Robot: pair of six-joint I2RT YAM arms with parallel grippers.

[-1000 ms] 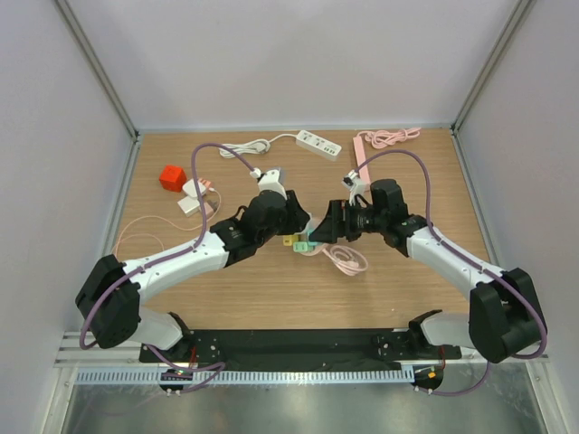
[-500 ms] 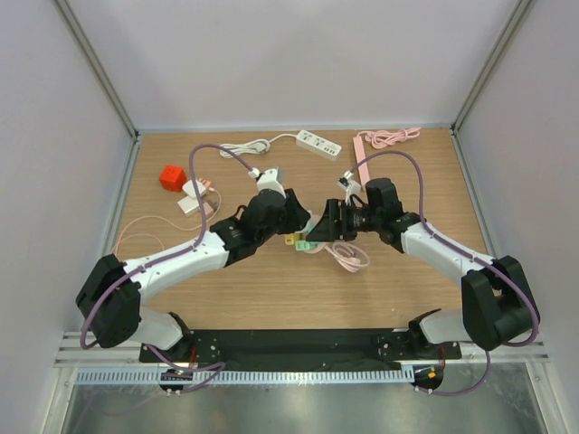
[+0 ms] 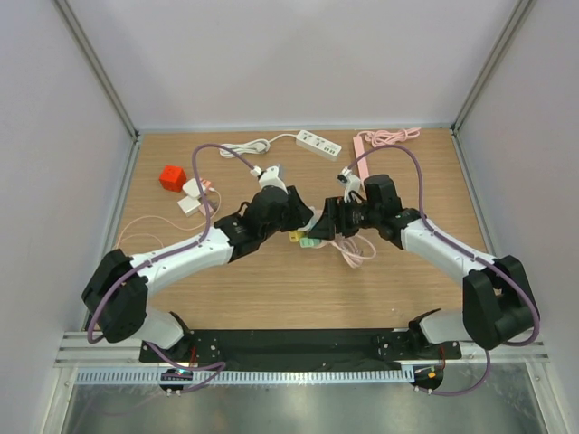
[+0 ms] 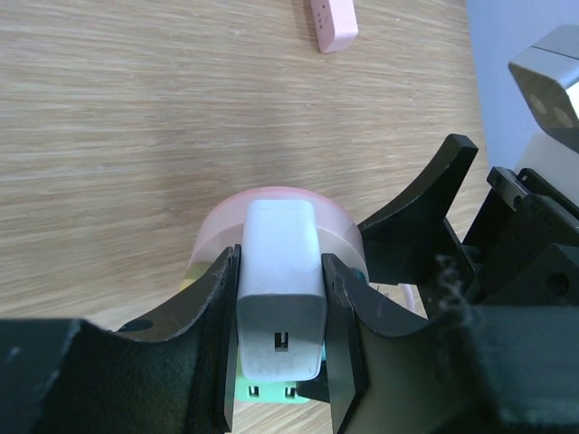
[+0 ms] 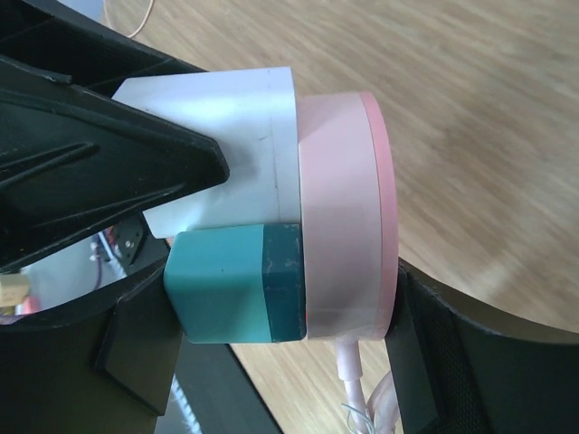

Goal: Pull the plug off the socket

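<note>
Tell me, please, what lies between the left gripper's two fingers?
The white plug, touching both fingers, with its far end against the pink socket; the left wrist view shows this.

Red cube (image 3: 172, 177) lies left of white power strip (image 3: 318, 143).

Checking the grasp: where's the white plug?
Top view, mid-table: the white plug sits in the left end effector, plugged into the pink socket beside a teal plug.
</note>
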